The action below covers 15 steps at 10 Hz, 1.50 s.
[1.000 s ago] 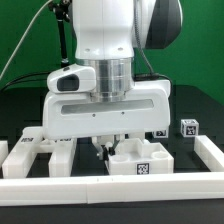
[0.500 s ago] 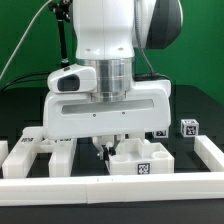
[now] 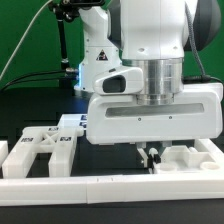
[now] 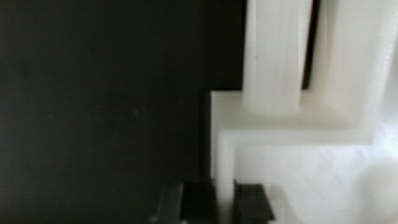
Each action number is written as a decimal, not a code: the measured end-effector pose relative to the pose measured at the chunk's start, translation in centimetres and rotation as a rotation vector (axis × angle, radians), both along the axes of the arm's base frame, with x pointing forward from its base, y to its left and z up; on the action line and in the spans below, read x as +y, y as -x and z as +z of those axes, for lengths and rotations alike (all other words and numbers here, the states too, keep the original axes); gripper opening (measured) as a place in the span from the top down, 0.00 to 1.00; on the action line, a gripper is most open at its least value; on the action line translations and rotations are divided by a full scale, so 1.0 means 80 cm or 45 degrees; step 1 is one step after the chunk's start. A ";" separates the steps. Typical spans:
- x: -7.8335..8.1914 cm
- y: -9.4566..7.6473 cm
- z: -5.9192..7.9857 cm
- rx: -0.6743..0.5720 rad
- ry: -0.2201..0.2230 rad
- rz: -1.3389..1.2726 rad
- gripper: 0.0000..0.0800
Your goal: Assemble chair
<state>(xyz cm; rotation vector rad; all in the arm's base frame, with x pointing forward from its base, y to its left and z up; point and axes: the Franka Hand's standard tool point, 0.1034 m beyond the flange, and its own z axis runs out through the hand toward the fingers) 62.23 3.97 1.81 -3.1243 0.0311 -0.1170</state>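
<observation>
Chair frame piece (image 3: 38, 150): lying tagged at the exterior view's left, well apart from the gripper (image 3: 150, 156).
Gripper: fingers pressing together on a thin edge of the chair block, pointing straight down under the upright arm (image 3: 150, 45).
Chair block (image 3: 186, 158): held at its edge by the fingertips, toward the exterior view's right.

The blurred wrist view cuts off the chair part (image 4: 294, 110).

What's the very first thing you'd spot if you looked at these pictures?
The big white robot arm fills the middle and the exterior view's right, hanging low over the black table. Its dark fingers are pinched shut on the edge of a blocky white chair part, and another tagged chair part lies toward the exterior view's left.
</observation>
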 end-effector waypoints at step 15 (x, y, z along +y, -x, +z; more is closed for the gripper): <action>0.000 0.001 -0.001 0.010 0.008 -0.002 0.19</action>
